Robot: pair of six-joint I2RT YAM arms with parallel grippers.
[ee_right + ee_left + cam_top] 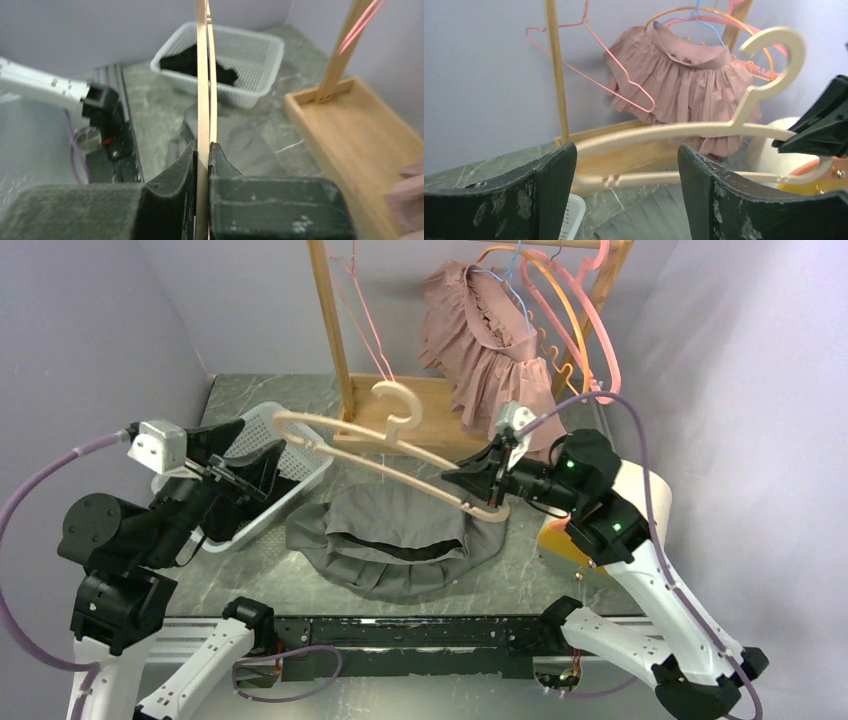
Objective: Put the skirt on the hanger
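A grey pleated skirt lies flat on the table's middle, hem toward the front. A cream plastic hanger hangs in the air above it, hook up. My right gripper is shut on the hanger's right end; the right wrist view shows the hanger edge-on between the closed fingers. My left gripper is open and empty, just short of the hanger's left end. In the left wrist view the hanger crosses beyond the spread fingers, with the skirt below.
A white basket with dark cloth sits at the left, under my left gripper. A wooden rack at the back holds a pink skirt and wire hangers. An orange and white object lies by my right arm.
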